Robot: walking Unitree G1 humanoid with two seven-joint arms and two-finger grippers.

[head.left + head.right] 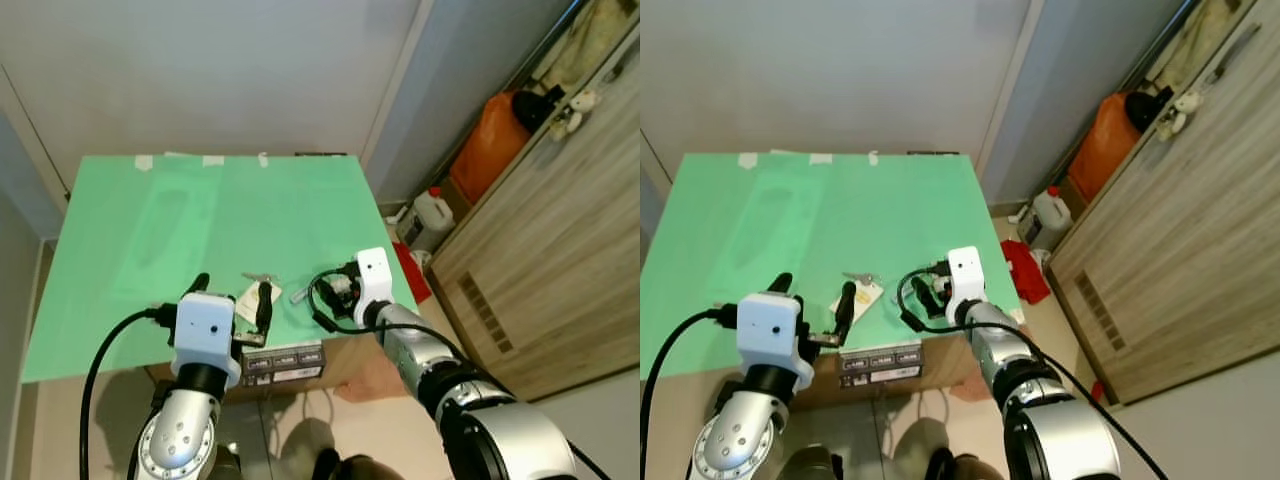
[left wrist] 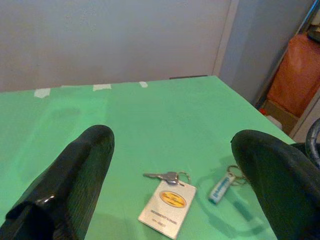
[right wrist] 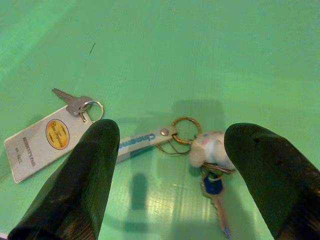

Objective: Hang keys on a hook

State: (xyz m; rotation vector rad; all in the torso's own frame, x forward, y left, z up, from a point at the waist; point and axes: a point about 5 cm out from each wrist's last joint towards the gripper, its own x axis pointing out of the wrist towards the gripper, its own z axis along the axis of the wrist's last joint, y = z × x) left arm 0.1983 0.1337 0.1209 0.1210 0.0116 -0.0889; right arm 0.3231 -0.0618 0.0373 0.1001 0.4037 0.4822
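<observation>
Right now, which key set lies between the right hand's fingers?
On the green table, near its front edge, the right hand hovers open over a key set. It has a strap, brass ring, white plush charm and blue-capped key, unlike the white-tagged key beside it.

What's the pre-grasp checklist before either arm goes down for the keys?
1. Right gripper open: ok, its fingers are spread wide.
2. Right gripper lined up: ok, the key bunch with the white charm and blue-headed key lies on the table between the fingers.
3. Left gripper open: ok, spread over the key with the white card tag.
4. Nothing held yet: ok, both sets lie flat on the green table.
5. The two sets apart: ok, a gap of bare table separates the card tag from the strap tag.
6. Hook location: cannot tell.
</observation>
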